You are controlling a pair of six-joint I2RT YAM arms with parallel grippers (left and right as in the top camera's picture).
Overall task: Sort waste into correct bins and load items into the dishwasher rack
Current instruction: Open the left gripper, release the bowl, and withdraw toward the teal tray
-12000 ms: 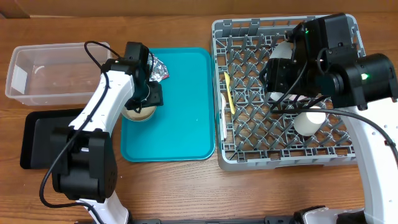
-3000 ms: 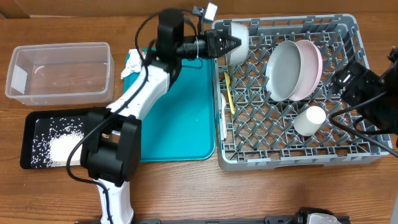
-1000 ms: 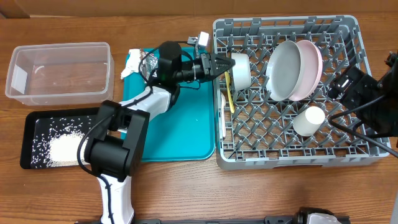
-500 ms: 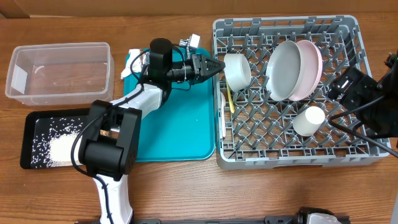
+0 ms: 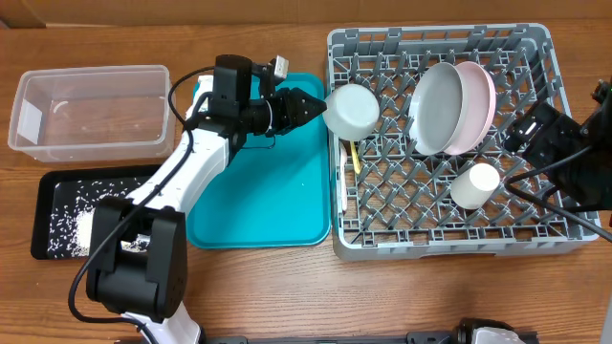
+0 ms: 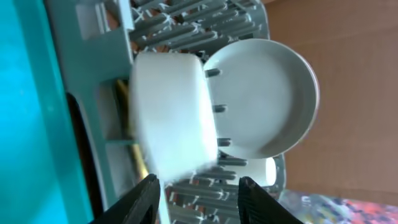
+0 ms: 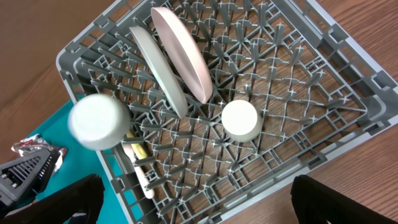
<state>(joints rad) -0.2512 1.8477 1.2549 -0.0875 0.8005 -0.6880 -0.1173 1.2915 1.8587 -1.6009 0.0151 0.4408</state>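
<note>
Okay, this reads as the loading step. The small grey round bowl point(image 5: 352, 110) is at the left edge of the big square grey plastic peg rack point(image 5: 535, 244), just beside the left gripper point(image 5: 311, 103); I can't tell its tilt.

The left pincer is moderately parted with nothing between the fingers point(image 6: 149, 194). The bowl sits just past the tips and is blurred in the wrist view, so I judge it loose and maybe not settled. The right gripper point(image 7: 199, 202) is spread wide and empty, over the rack's right side.

The pale grey plate point(image 5: 438, 107) and whitish-pink plate point(image 5: 483, 96) stand on edge mid-rack. The white cup point(image 5: 476, 184) is nearer the front, and the thin yellow utensil point(image 5: 355, 153) is beside the bowl.

Next I'd back the left arm out over the flat teal tray point(image 5: 277, 191), then go for the crumpled silver foil wrapper point(image 7: 31, 148) lying by that arm.

For room, the tray middle is open. The rack wall is close to the fingertips, so I'd pull straight back. The front-left pegs are free.
</note>
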